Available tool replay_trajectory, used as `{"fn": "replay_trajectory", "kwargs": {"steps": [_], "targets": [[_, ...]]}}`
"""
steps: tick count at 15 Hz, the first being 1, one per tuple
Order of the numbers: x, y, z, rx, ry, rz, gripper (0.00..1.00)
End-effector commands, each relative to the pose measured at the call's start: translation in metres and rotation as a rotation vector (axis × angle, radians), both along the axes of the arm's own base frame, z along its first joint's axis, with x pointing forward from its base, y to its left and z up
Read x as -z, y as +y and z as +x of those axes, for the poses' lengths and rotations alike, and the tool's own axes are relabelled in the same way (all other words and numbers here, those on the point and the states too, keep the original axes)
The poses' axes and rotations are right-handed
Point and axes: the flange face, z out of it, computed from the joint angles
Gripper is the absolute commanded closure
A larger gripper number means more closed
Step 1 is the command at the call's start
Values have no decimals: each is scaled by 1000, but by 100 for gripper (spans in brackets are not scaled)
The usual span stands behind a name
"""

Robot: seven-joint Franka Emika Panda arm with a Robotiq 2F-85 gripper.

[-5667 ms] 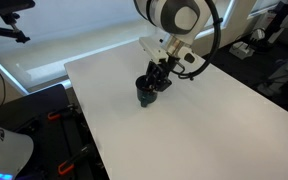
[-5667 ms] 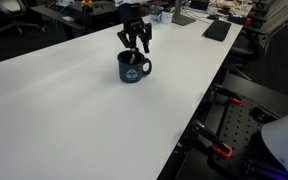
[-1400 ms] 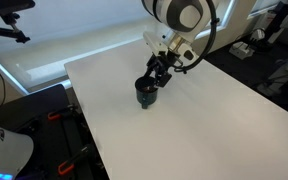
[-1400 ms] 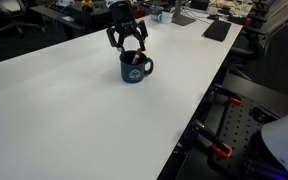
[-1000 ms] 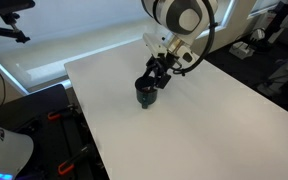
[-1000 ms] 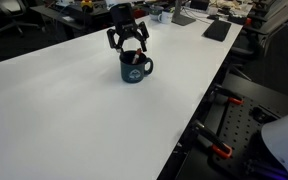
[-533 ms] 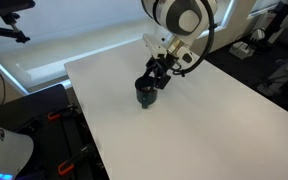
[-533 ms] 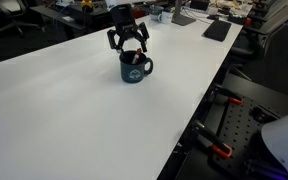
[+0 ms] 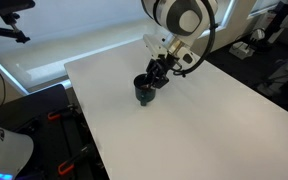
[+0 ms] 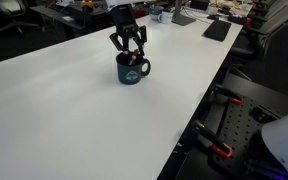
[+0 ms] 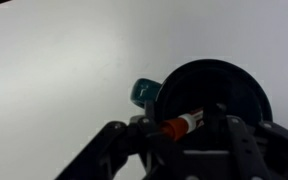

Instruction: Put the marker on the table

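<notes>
- White desk [image 9: 189, 130] [image 10: 64, 115] [image 11: 64, 60] is spreading across both exterior views and filling the upper part of the wrist view, plain and smooth.
- White arm [image 9: 177, 14] is reaching down from above in an exterior view, ending in black links over the cup.
- Black hand [image 9: 154, 76] [image 10: 130, 47] [image 11: 184, 132] is leaning at a slant over the cup with its fingers pointing down, the tips at or just inside the rim in both exterior views. In the wrist view its dark fingers are standing on either side of the marker.
- Whether those fingers are pressing on the marker or standing just clear of it I cannot tell, as the close view is blurring there.
- Dark cup [image 9: 143, 93] [image 10: 131, 69] [image 11: 229, 90] is standing upright on the desk, its handle sticking out sideways. From the wrist it is showing as a dark round mouth with a teal handle.
- Marker [image 11: 181, 124] is sitting in the cup, not on the desk. A reddish-orange end with a pale band is poking up at the rim, between the fingers.
</notes>
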Motion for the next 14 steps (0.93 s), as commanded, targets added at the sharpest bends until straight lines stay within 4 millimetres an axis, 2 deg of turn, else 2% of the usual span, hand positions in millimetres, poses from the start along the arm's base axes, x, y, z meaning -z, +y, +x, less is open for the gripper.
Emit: {"fn": "replay_trajectory", "kwargs": {"steps": [1, 4, 9, 10, 14], "targets": [[-2, 0, -1, 4, 12, -11, 78], [-6, -2, 1, 6, 12, -13, 90], [-12, -3, 4, 1, -2, -15, 99], [-11, -3, 4, -2, -3, -14, 95], [-5, -2, 3, 6, 9, -23, 95]]}}
